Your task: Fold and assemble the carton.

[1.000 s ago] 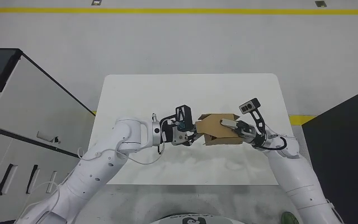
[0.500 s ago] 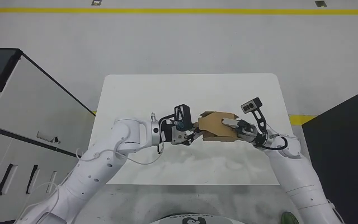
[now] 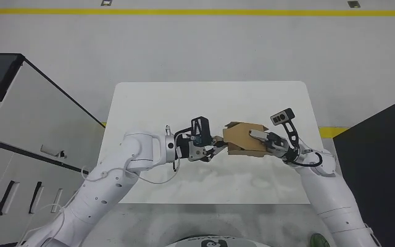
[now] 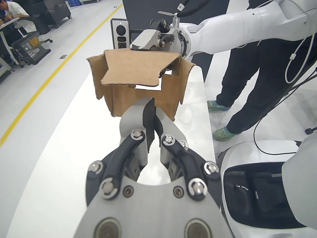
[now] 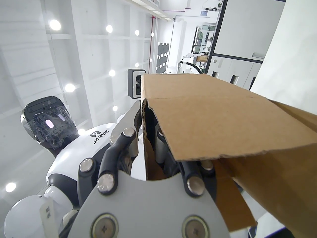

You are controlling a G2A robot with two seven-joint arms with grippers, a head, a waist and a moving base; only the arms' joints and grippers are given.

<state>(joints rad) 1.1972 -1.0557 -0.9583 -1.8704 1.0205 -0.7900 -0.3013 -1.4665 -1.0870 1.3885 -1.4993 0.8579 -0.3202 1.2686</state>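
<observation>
Between left gripper (image 3: 220,147) and right gripper (image 3: 253,136), carton (image 3: 239,142)

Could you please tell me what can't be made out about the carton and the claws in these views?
Left wrist view: whether the left claw pinches any cardboard; its closed pads hide the contact.
Right wrist view: one finger of the right claw, covered by the carton.
Top view: the carton's underside, hidden by its top panel.

Brown carton (image 3: 244,137), white table (image 3: 185,105), yellow floor line (image 3: 185,11)
</observation>
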